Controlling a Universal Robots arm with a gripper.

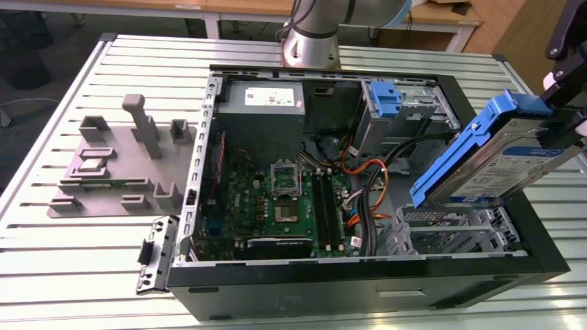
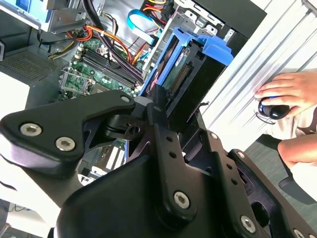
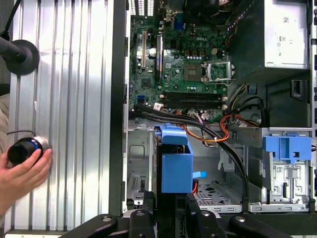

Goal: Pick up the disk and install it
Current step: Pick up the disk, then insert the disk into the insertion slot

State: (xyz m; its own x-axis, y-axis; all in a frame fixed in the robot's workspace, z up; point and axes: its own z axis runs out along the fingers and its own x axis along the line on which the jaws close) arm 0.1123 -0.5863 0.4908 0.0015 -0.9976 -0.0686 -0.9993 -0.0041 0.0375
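Black jointed linkage of the tool (image 2: pixel 166 111) looms closest in both wrist views, and its fingers are clamped on one end of the disk (image 2: pixel 193 69), a flat silver hard drive with a bright blue plastic frame round its edges. In the first wrist view the tool (image 3: pixel 173 203) pinches the disk (image 3: pixel 176 168) edge-on.

From the exterior view, the disk (image 1: pixel 500 161) hangs tilted above the open black computer case (image 1: pixel 367 289), towards the exterior view's right. Its upper end is in the tool (image 1: pixel 561 103) and its lower end dips towards the perforated grey metal drive cage (image 1: pixel 449 234). Whether it touches the cage, I cannot tell.

Deeper in the case lie the green motherboard (image 1: pixel 275 199), a tangle of orange and black cables (image 1: pixel 367 185) and the grey metal power-supply box (image 1: pixel 261 103). The case sits on a ribbed aluminium tabletop (image 1: pixel 92 261). A person's hand (image 3: pixel 20 173) rests on a small black knob beside the case.

To my eye the drive is stiff and fairly heavy for its size, with smooth metal faces that could slip, and it would not forgive a knock. The plastic frame probably flexes a little. Gripping across the flat faces near one end, as here, looks sound, keeping clear of the connector.
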